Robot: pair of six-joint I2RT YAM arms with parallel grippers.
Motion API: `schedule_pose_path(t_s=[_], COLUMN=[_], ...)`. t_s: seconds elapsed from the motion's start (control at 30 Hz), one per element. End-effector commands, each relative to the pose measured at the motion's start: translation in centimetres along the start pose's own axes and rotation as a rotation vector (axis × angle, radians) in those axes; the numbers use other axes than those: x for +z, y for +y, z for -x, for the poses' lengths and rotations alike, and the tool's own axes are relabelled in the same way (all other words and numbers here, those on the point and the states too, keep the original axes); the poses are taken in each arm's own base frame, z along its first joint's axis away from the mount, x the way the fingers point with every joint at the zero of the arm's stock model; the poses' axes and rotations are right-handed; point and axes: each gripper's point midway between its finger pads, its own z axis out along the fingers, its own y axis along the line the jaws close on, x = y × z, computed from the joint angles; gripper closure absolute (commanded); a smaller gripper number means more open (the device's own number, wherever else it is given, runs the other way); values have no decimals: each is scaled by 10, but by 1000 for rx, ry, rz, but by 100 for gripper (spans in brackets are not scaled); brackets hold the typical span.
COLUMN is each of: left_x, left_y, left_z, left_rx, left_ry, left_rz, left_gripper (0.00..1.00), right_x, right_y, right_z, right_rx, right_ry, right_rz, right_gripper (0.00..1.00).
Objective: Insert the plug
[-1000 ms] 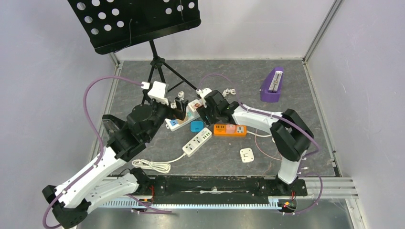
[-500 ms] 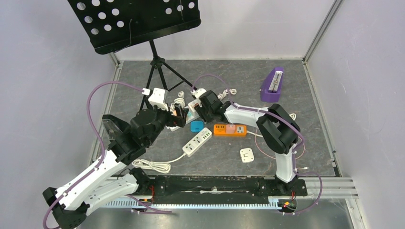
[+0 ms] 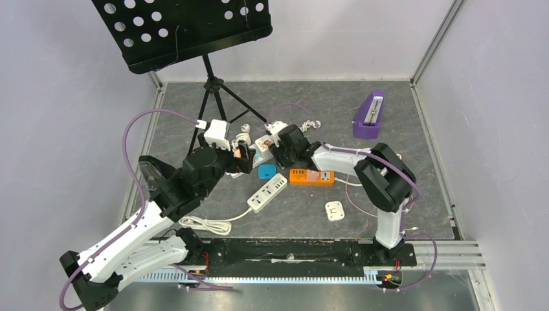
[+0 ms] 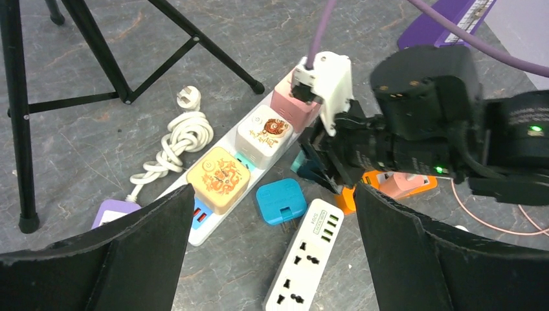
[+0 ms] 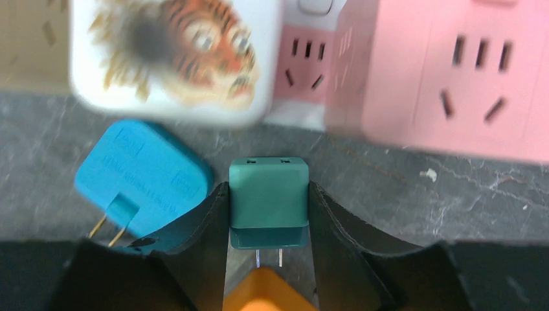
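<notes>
Pinches the green plug (image 5: 268, 194) between both pads of the right hand (image 5: 268, 217), one pad pressed flat on each side, jaws partway closed. Holds it right at the left end of the orange strip (image 5: 265, 295), two bare prongs turned toward that strip; cannot tell whether they touch it.

Hangs the left hand (image 4: 273, 194) spread as wide as it goes, gripping nothing, touching nothing, a little left of the orange strip.

Tight room beyond the orange strip's left end: tiger cube (image 5: 175, 52) and pink cube (image 5: 453, 84) close to the plug's far face, with only a narrow band of bare bench (image 3: 427, 129) between. Just left of the orange strip, a blue plug (image 5: 142, 178) lying loose with prongs showing. Beside it, nearer the arm bases, a white strip (image 4: 304, 265) lying slantwise.

More open bench right of and nearer than the orange strip, carrying only a small white square adapter (image 3: 335, 210). Well beyond the orange strip to the right, a purple metronome (image 3: 369, 116) near the back wall. Well beyond it to the left, the music stand (image 3: 188, 29) with legs spread on the bench.
</notes>
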Motion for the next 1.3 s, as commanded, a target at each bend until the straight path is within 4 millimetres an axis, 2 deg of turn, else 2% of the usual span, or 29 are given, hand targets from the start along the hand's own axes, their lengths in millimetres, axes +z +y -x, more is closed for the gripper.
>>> schedule_pose_path(t_s=[0.0, 0.13, 0.27, 0.37, 0.47, 0.6, 0.8, 1.07, 1.27], left_x=[-3, -3, 3, 12, 16, 14, 14, 20, 20], left_y=[-8, -23, -55, -68, -84, -101, -108, -129, -145], left_z=[21, 22, 20, 17, 12, 11, 8, -7, -22], left_rx=[-99, -132, -151, -163, -179, -227, -307, -353, -331], left_ry=[-31, -5, 66, 149, 188, 208, 262, 352, 430], left_rz=[-13, -76, -212, -223, -292, -373, -421, -543, -643], left_gripper=[3, 5, 5, 6, 6, 6, 6, 11, 20], right_x=[-43, -81, -125, -159, -189, -219, -241, -252, -255], right_y=[9, 7, 20, 30, 40, 51, 58, 63, 60], right_z=[47, 63, 79, 86, 86, 84, 80, 83, 87], right_rx=[-33, -42, -67, -94, -124, -167, -213, -218, -209], right_ry=[-213, -317, -458, -558, -642, -717, -794, -843, -854], right_rz=[75, 75, 157, 214, 271, 335, 378, 405, 393], right_gripper=[72, 72, 72, 72, 71, 71, 71, 71, 71])
